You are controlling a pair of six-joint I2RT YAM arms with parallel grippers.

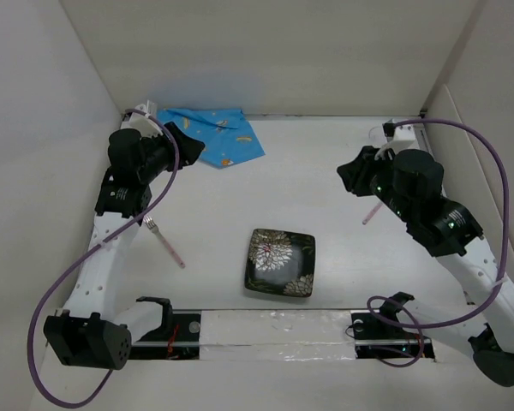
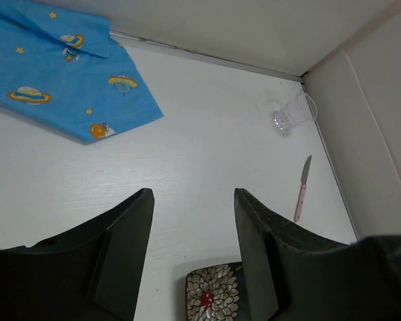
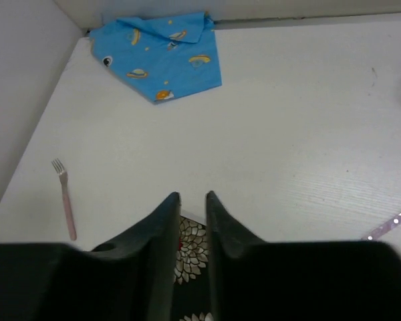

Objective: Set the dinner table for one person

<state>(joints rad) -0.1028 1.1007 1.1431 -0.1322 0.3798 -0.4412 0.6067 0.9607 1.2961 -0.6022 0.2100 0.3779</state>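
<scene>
The dinner table (image 1: pixel 283 184) is seen as the white surface enclosed by white walls, ahead of both arm bases. A square black plate (image 1: pixel 280 262) with a floral pattern is located on it near the front centre. A pink-handled fork (image 1: pixel 164 240) is laid to the left of the plate, well apart from it. A pink-handled knife (image 2: pixel 301 190) is laid at the right side, near the wall. A clear glass (image 2: pixel 287 115) is placed in the far right corner. A blue printed placemat (image 1: pixel 218 137) is folded in the far left corner. The left gripper (image 2: pixel 192 195) is held above the table beside the placemat, its jaws about half open with nothing between them. The right gripper (image 3: pixel 191 197) is held above the right side, its jaws parted by a narrow gap, with nothing gripped.
</scene>
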